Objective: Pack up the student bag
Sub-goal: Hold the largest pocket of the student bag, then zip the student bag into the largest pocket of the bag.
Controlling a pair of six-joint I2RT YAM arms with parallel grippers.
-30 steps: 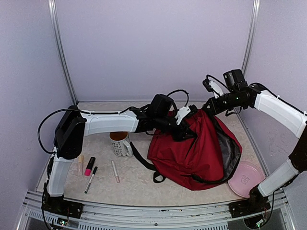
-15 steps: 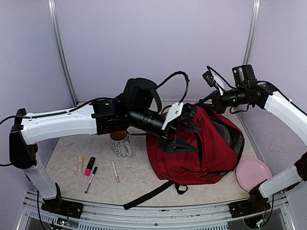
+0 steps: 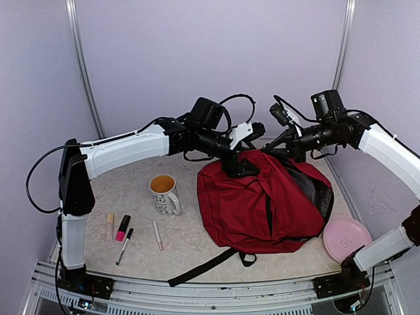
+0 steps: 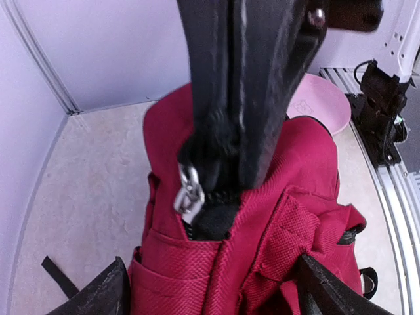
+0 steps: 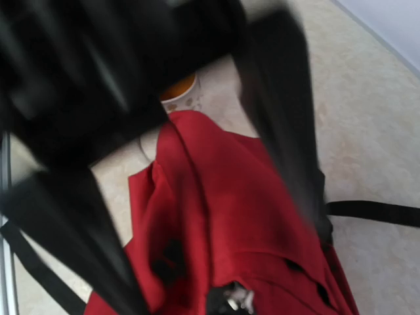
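Straddling the bag's top, my left gripper stands spread wide, red fabric between its fingers, clamping nothing. My right gripper is pinched tight on the bag's top edge beside the zip pull. The bag sits slumped on the surface, a mug near its left side and a pink plate just beside its right.

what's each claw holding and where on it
Right claw pinches the dark red fabric backpack at its top, beside the zipper pull; left claw open, holding nothing.
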